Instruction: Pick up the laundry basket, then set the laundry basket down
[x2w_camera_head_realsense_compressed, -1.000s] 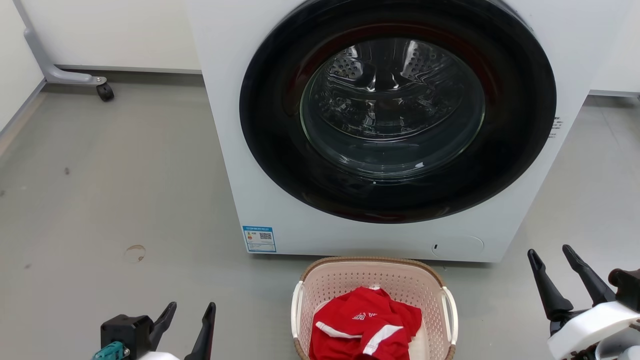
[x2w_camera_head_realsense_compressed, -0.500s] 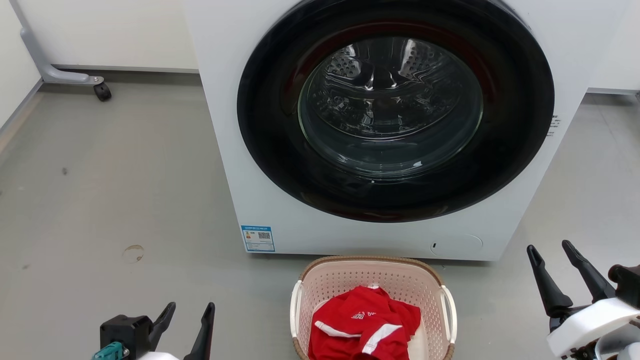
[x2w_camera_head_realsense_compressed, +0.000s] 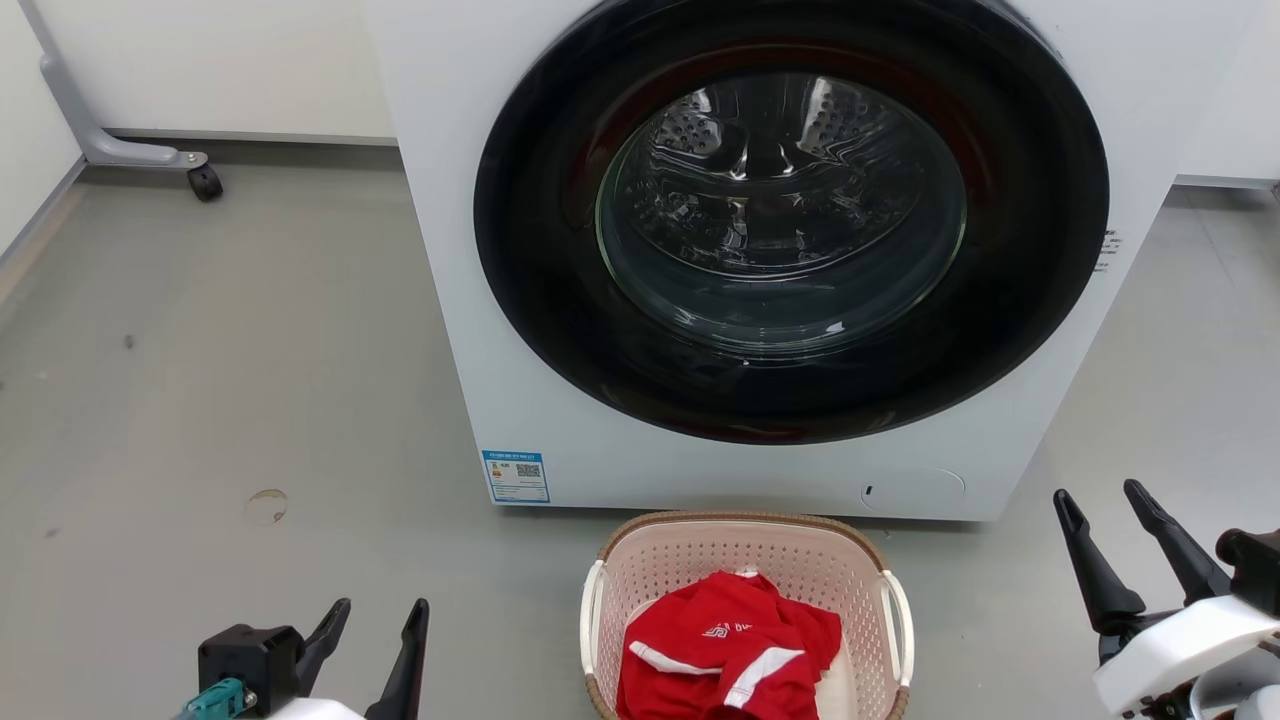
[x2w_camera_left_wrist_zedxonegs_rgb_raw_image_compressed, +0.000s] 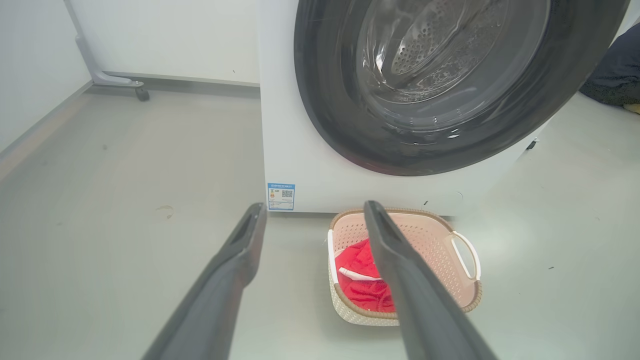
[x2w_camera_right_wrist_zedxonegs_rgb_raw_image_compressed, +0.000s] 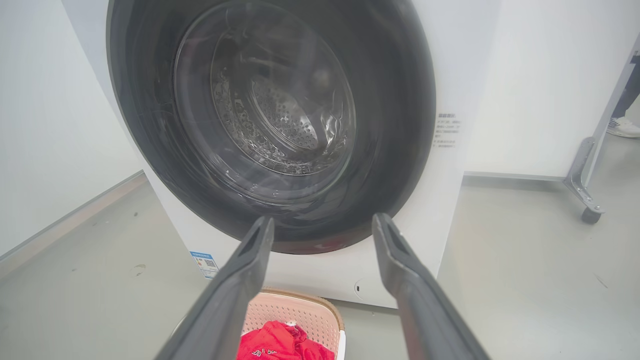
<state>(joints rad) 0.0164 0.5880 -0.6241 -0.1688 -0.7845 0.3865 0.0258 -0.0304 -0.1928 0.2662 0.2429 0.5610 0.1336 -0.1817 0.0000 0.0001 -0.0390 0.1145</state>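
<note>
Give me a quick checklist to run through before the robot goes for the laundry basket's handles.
1. The left gripper is open: ok.
2. The right gripper is open: ok.
3. The laundry basket stands upright on the floor in front of the washer: ok.
4. The white handles are uncovered: ok.
5. The red garment lies inside, clear of the handles: ok.
6. Grippers at the handles: not ok, both are off to the sides, apart from the basket.

Left tool (x2w_camera_head_realsense_compressed: 382, 606) and right tool (x2w_camera_head_realsense_compressed: 1098, 492) bear long dark fingers (x2w_camera_head_realsense_compressed: 1095, 570), white wrists (x2w_camera_head_realsense_compressed: 1180, 645).
</note>
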